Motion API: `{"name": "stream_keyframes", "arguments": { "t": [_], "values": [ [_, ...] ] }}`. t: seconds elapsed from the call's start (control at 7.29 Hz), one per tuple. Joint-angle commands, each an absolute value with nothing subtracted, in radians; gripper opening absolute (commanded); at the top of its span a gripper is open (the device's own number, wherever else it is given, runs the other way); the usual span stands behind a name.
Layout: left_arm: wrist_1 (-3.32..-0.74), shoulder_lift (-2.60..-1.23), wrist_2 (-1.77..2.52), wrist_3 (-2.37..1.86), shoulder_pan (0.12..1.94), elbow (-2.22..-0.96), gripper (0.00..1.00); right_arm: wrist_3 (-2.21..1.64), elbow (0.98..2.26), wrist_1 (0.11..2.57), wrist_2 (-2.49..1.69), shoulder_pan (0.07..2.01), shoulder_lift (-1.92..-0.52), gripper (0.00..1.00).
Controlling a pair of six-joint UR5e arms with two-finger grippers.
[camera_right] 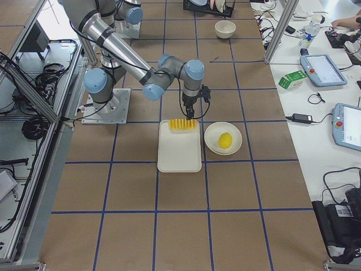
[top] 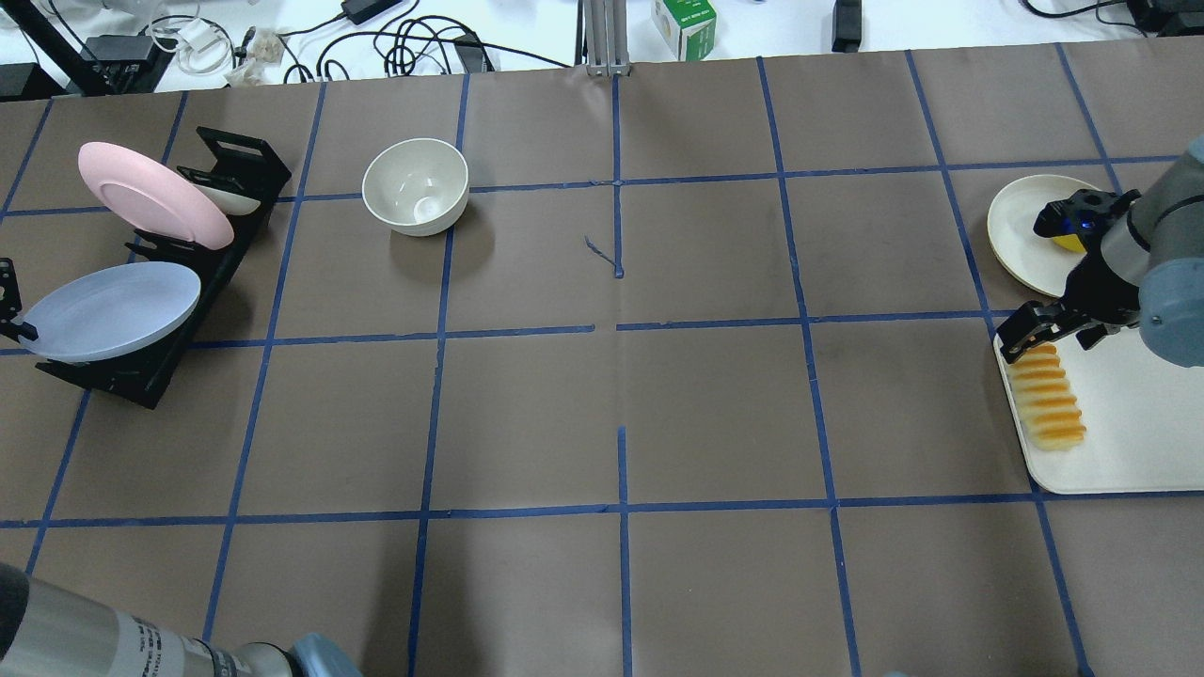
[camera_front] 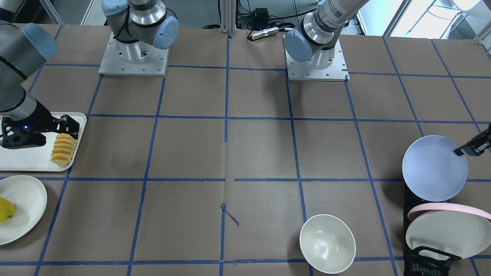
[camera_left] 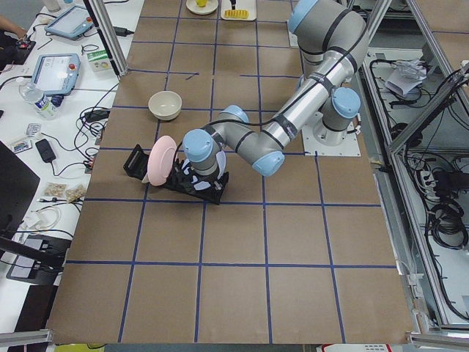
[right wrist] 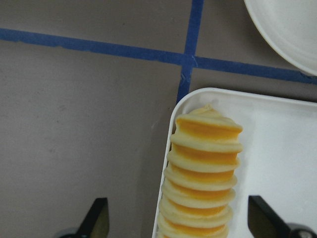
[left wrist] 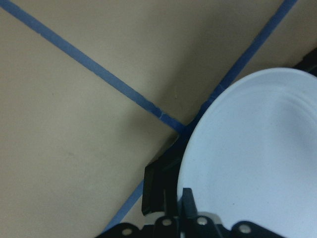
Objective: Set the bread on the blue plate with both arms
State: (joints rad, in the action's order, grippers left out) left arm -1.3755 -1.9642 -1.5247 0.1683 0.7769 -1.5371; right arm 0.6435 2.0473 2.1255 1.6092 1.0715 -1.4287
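Brown paper crossed with blue tape is covering the worktop (camera_front: 249, 153), and the two arms are working at its opposite ends. The right gripper (right wrist: 177, 210) is hanging over one end of the bread (top: 1046, 397), its two fingers standing wide apart, one on either side of the loaf and not touching it. The bread is lying flat along the edge of a white tray (top: 1129, 451), its ridged yellow and orange slices running lengthwise. Just beside the tray a cream plate (camera_front: 27, 214) is carrying a small yellow fruit (camera_front: 5, 210).

Well apart from all this, the blue plate (top: 108, 310) is being held tilted just above a black rack (top: 113, 376). The left gripper (camera_front: 466, 149) is pinching the plate's rim, one finger lying on the plate's face and the other beneath the edge, with only the rim between them. A pink plate (top: 150, 193) is standing in the same rack further along, and a white bowl (camera_front: 327, 243) is sitting upright on the worktop near the rack.
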Motion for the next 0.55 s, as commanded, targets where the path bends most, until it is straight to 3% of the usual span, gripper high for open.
{"name": "stream_keyframes", "arguments": {
  "t": [0.0,0.41],
  "values": [
    [-1.504,-1.892,-1.407,0.163,0.804,-1.56,0.0,0.646,2.048,2.126,1.621,1.071,-1.424,1.0],
    [-1.606,-1.781,-1.35,0.157,0.988,-1.617,0.0,0.656,2.048,2.155,1.641,1.071,-1.422,1.0]
  ]
}}
